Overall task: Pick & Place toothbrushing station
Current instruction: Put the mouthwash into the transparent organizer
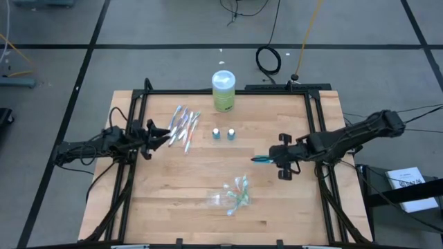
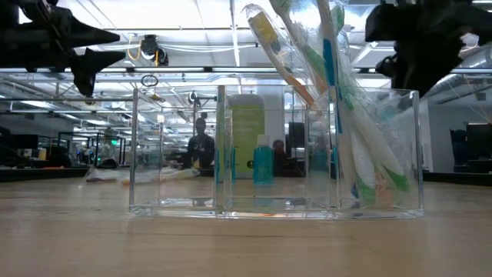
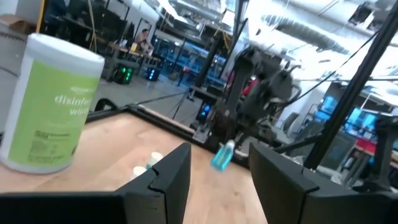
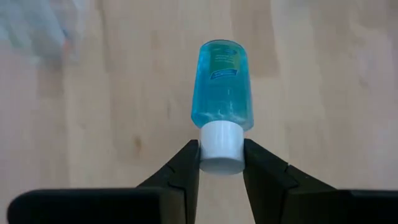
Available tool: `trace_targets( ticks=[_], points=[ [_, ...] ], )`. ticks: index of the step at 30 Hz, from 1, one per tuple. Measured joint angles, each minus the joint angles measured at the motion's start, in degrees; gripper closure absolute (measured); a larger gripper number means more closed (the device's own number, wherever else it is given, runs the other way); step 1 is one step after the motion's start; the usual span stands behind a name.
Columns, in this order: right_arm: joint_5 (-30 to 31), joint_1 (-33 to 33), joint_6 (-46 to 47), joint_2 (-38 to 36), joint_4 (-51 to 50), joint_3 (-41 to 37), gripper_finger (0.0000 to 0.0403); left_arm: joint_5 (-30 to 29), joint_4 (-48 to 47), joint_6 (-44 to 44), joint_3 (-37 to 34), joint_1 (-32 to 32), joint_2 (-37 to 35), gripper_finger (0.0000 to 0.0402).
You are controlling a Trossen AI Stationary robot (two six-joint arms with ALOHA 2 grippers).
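Observation:
A clear plastic holder [image 1: 232,197] with compartments stands near the table's front edge. Several toothbrushes [image 2: 346,115] stand in its right compartment. More toothbrushes [image 1: 184,128] lie in a loose pile at the far left. Two tiny blue-and-white bottles [image 1: 223,133] stand upright at the table's middle far part. My right gripper [image 1: 271,160] is shut on a third tiny blue bottle [image 4: 222,84], right of centre. My left gripper [image 1: 166,135] is open and empty, just left of the toothbrush pile. My right gripper pinches the bottle's white cap [image 4: 221,149] between its two fingertips, one on each side. The fingers come from the table's right, slanting down. The blue body [image 1: 261,159] sticks out beyond the fingertips toward the table's left, clear of the table.
A green-and-white wipes canister [image 1: 223,90] stands at the far edge, middle. Black frame rails [image 1: 315,117] run along the table's sides and far edge. Bare wood lies between the standing bottles and the holder.

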Motion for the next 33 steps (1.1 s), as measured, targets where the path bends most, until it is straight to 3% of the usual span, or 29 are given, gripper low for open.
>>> trace_targets(
  ticks=[7, 11, 16, 23, 33],
  points=[
    [-9.64, -2.53, 1.72, 8.78, -28.98, 17.49, 0.0315, -1.32, -2.17, -0.07, 0.02, 0.02, -0.02, 0.0236],
    [-13.63, -3.61, 2.34, 16.03, -42.46, 21.11, 0.0315, -3.24, -2.24, -0.05, 0.01, 0.04, 0.00, 0.0236],
    [-20.38, -3.32, -0.62, 22.68, -39.90, 20.73, 0.0315, -4.87, -2.26, 2.22, 0.02, 0.04, -0.02, 0.0236],
    [-21.08, -3.03, -5.75, 29.22, -40.96, 20.61, 0.0315, -4.91, -2.26, 3.10, 0.00, 0.04, 0.00, 0.0236],
    [-21.87, -3.16, -7.04, 30.23, -34.54, 20.61, 0.0315, -4.89, -2.74, 3.06, 0.00, 0.04, -0.01, 0.0236]
  ],
)
